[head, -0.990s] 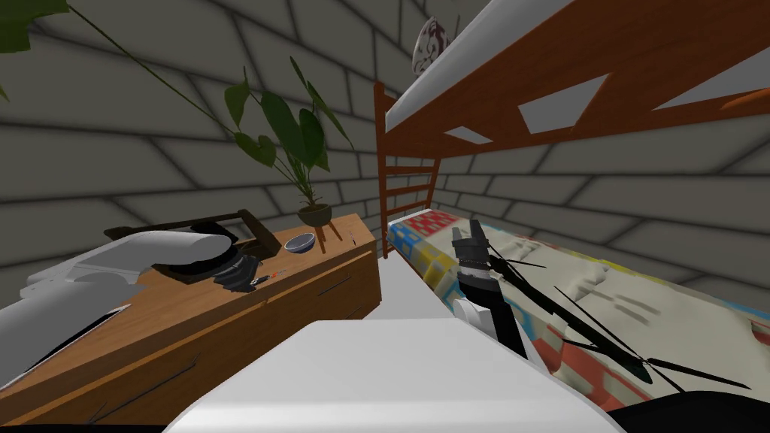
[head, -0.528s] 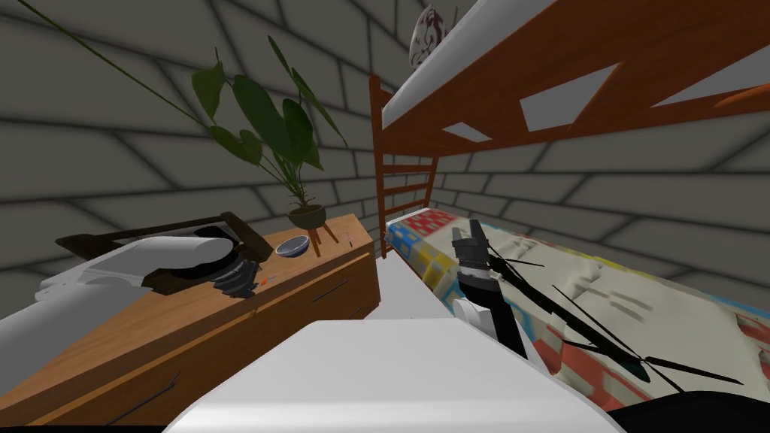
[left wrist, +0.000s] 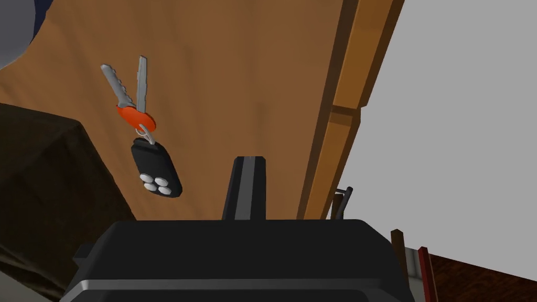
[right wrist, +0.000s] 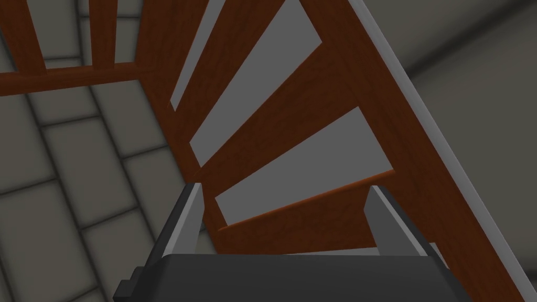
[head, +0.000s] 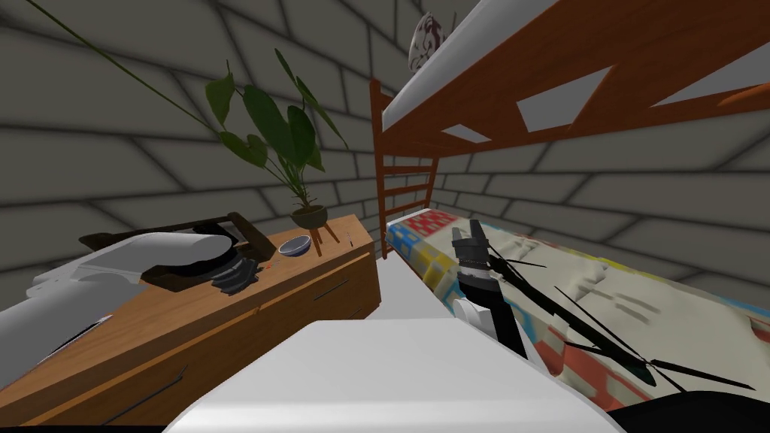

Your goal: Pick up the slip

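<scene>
Shift: the table side of the head view has swung slightly against half a second ago, probably the head's own move. The right arm by the bed looks unchanged.
Left tool [head: 234, 274]: over the table [head: 316, 278], blades pressed together with nothing between them. In its wrist view it points past a bunch of keys [left wrist: 136, 116] that lies just beside its tip, with a dark frame [left wrist: 47, 178] on the far side of the keys.
Right tool [head: 475, 225]: blades spread and empty, raised at the near edge of the bed [head: 677, 301]. Its wrist view looks up at the wooden slats [right wrist: 293, 131] of the upper bunk.
Slip [head: 571, 316]: nothing reads plainly as a slip. As a guess, it is the black splintered shape lying on the bed.
Key relation: the slip lies to the robot's right of the right forearm, starting just beside it, behind and below the tool's tip. Its long axis runs slantwise along the bed, away to the right.
Nearer arm: the right, clearly. The left is well apart from the slip, with the gap between table and bed in the way.
Next move, judged: the right tool would have to tip down and swing right, closing across a thin part of the slip.
Risk: the thin black shards leave the slip's true outline hard to tell.
</scene>
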Robot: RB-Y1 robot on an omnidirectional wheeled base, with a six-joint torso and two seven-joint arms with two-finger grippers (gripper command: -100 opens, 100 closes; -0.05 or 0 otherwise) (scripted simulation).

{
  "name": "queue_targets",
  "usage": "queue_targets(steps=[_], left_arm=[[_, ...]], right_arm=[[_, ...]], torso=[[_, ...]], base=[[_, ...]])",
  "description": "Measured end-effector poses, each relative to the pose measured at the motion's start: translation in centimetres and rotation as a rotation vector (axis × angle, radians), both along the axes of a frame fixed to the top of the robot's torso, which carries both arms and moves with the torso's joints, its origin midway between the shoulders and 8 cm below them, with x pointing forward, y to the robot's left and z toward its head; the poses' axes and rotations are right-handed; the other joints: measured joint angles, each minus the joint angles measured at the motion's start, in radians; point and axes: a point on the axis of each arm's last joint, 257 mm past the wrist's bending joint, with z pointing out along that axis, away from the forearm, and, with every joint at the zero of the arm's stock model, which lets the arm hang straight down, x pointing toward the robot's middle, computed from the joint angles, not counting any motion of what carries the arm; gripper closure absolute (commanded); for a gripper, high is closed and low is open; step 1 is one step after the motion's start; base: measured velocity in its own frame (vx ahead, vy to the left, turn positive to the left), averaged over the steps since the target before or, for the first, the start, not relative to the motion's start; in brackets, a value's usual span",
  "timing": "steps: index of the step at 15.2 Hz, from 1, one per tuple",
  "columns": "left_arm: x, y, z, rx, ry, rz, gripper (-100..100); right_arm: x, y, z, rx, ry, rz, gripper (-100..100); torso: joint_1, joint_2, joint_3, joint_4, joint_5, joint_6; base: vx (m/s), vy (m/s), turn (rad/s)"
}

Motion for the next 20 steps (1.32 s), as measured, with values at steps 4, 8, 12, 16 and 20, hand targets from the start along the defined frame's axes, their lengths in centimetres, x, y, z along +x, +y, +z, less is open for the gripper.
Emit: queue_targets(steps=[4, 8, 12, 16, 20], left_arm=[[2.0, 0.7, 3.0, 0.036, -0.083, 0.033, -100], [2.8, 2.2, 4.6, 0.051, -0.127, 0.097, -100], [2.0, 3.5, 4.5, 0.048, -0.102, 0.152, -100], [0.0, 4.2, 3.4, 0.024, -0.039, 0.192, -100], [-1.6, 4.2, 2.3, -0.005, 0.010, 0.208, -100]], right_arm=[[0.0, 0.0, 0.0, 0.000, 0.000, 0.000, 0], [0.0, 0.0, 0.0, 0.000, 0.000, 0.000, 0], [0.0, 0.0, 0.0, 0.000, 0.000, 0.000, 0], [0.0, 0.0, 0.0, 0.000, 0.000, 0.000, 0], [0.0, 0.0, 0.0, 0.000, 0.000, 0.000, 0]], torso=[[0.003, 0.005, 0.003, 0.001, 0.000, 0.000], [0.007, 0.004, 0.002, 0.001, 0.001, 0.001], [0.007, 0.002, 0.001, 0.000, 0.002, 0.001], [0.006, 0.001, 0.001, 0.000, 0.002, 0.001], [0.003, 0.001, 0.001, 0.000, 0.001, 0.000]], base=[[-0.076, 0.037, -0.067], [-0.046, 0.082, -0.206], [-0.026, 0.079, -0.256], [-0.024, 0.058, -0.205], [-0.019, 0.020, -0.047]])
